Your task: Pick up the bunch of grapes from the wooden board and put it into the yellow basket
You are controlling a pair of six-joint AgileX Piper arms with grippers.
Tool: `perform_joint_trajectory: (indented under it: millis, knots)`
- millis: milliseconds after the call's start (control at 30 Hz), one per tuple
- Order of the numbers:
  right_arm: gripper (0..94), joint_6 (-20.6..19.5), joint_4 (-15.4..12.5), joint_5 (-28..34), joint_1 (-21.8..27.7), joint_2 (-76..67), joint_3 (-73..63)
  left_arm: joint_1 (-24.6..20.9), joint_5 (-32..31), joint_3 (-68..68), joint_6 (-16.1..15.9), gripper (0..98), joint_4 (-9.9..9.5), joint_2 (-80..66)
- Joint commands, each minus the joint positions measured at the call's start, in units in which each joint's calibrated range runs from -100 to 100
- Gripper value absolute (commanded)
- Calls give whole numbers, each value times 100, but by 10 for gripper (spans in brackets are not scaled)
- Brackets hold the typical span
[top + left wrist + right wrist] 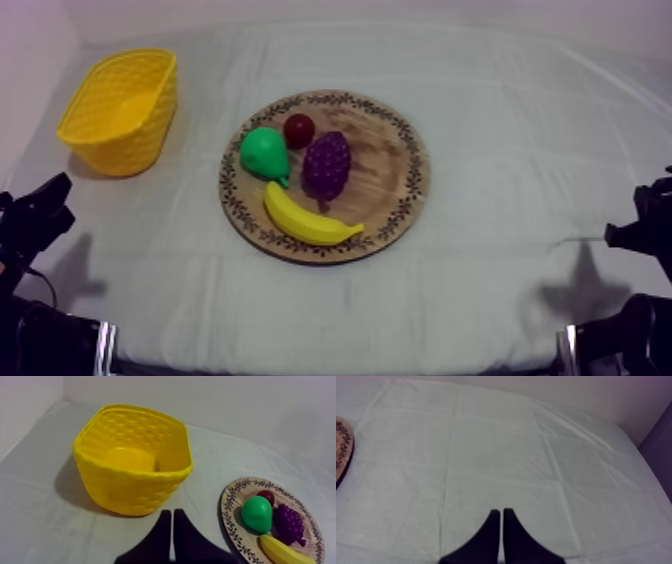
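The purple bunch of grapes (327, 163) (288, 523) lies in the middle of the round wooden board (395, 195) (231, 501), between a green pear (264, 154) (257, 514) and the board's bare right half. The yellow basket (120, 110) (131, 458) stands upright at the far left with nothing in it. My left gripper (45, 200) (171, 518) hovers at the left, shut on nothing, short of the basket. My right gripper (640, 225) (501, 516) hovers at the right, shut on nothing, over bare cloth.
A small red fruit (298, 129) (266, 496) sits behind the grapes, and a banana (305, 218) (282, 549) lies along the board's front rim. The board's edge (343, 443) is far from my right gripper. Bare cloth lies between board and basket.
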Motion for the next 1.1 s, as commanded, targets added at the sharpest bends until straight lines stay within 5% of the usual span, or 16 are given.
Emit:
perform_joint_trajectory:
  millis: [0, 400, 833, 1067]
  knots:
    - [3, 1, -1, -3, 0, -2, -5, -2, 0, 1, -1, 0, -1, 0]
    - [3, 1, -1, -3, 0, -2, -5, 19, 0, 1, -6, 0, -1, 0]
    - [3, -2, -1, -3, 0, -2, -5, 843, 46, -41, -67, 0, 0, 0]
    - [3, -2, -1, -3, 0, -2, -5, 976, 372, -279, 309, 0, -68, 466]
